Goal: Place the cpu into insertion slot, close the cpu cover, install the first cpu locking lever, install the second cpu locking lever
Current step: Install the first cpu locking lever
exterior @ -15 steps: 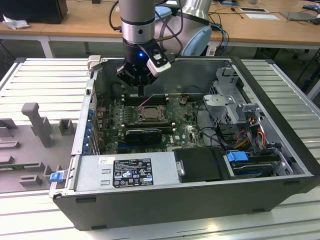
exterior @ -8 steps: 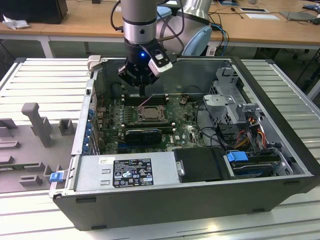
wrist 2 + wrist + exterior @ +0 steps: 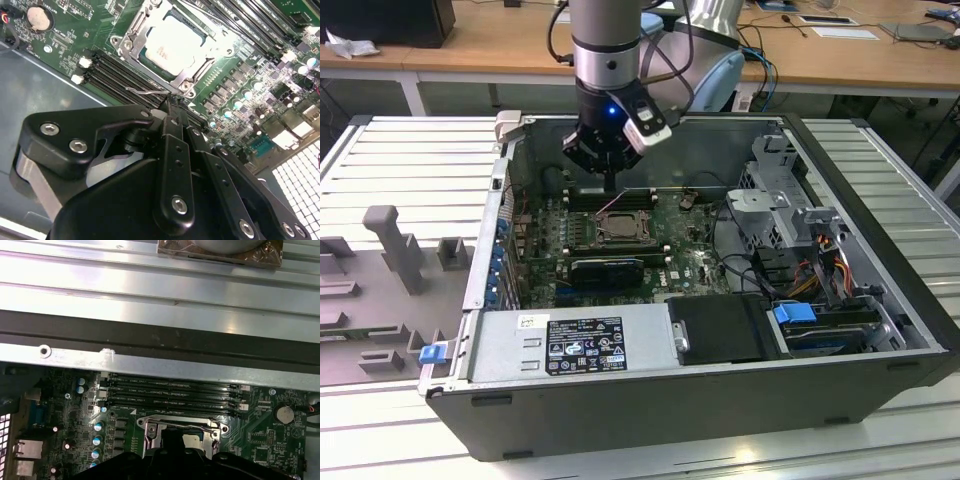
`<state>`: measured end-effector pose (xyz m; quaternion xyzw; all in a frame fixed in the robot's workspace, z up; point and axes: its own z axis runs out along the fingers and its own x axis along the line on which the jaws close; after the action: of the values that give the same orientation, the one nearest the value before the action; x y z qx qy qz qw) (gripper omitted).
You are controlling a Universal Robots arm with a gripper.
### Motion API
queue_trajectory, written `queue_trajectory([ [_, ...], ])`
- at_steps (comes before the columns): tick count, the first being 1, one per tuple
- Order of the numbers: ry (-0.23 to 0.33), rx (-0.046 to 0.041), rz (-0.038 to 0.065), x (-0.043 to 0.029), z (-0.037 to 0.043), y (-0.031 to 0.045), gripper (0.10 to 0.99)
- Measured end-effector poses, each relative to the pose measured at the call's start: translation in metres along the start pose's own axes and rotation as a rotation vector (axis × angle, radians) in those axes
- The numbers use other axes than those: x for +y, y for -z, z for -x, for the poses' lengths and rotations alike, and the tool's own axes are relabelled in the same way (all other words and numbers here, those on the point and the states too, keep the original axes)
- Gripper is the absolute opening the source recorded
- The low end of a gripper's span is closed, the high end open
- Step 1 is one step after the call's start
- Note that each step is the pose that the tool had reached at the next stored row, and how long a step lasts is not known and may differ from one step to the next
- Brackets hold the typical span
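Note:
The cpu (image 3: pixel 172 45) lies flat in the insertion slot (image 3: pixel 186 84), its pale metal face showing through the window of the cpu cover (image 3: pixel 131 31), which is folded down over it. A thin wire locking lever (image 3: pixel 147 91) sticks out at the socket corner closest to my fingertips. My gripper (image 3: pixel 171 106) is shut with nothing between its fingers, its tip just beside that lever's end. In the exterior view the gripper (image 3: pixel 610 186) hangs inside the open case, just behind the socket (image 3: pixel 618 228). The first wrist view has the socket (image 3: pixel 150 432) below the memory slots.
Long black memory slots (image 3: pixel 120 75) run beside the socket. The case's far wall (image 3: pixel 160 357) rises close behind the gripper. A power supply (image 3: pixel 580 345), black shroud (image 3: pixel 720 328), drive cage (image 3: pixel 770 200) and cables (image 3: pixel 825 265) crowd the case. A grey fixture (image 3: pixel 395 245) stands outside, at the exterior view's left.

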<state>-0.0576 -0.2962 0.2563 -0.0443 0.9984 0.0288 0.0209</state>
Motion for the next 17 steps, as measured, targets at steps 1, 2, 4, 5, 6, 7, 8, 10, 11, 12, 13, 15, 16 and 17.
queue_trajectory([
  [1,0.0,-0.0001,0.0,-0.0001,0.0005,-0.0007,0.106],
  [2,0.0,-0.0001,0.0,-0.0001,0.0009,-0.0012,0.106],
  [4,0.0,0.0002,0.0,-0.0002,0.0009,-0.0018,0.106],
  [5,0.0,0.0,0.0,-0.0002,0.001,-0.002,0.106],
  [6,0.0,-0.0001,0.0,-0.0002,0.001,-0.0022,0.106],
  [7,0.0,-0.0004,0.0,-0.0002,0.001,-0.0027,0.106],
  [8,0.0,-0.0005,0.002,-0.0003,0.001,-0.0035,0.106],
  [10,-0.001,-0.0016,0.018,-0.0004,0.0011,-0.005,0.106],
  [11,-0.002,-0.0027,0.026,-0.0005,0.0015,-0.0067,0.106],
  [12,-0.002,-0.0027,0.027,-0.0005,0.0015,-0.0075,0.106],
  [13,-0.002,-0.0025,0.027,-0.0007,0.0018,-0.0085,0.106],
  [15,-0.002,-0.0023,0.026,-0.0008,0.0023,-0.0093,0.106],
  [16,-0.002,-0.0024,0.026,-0.0008,0.0024,-0.0095,0.106],
  [17,-0.002,-0.0024,0.026,-0.0008,0.0025,-0.0097,0.106],
])
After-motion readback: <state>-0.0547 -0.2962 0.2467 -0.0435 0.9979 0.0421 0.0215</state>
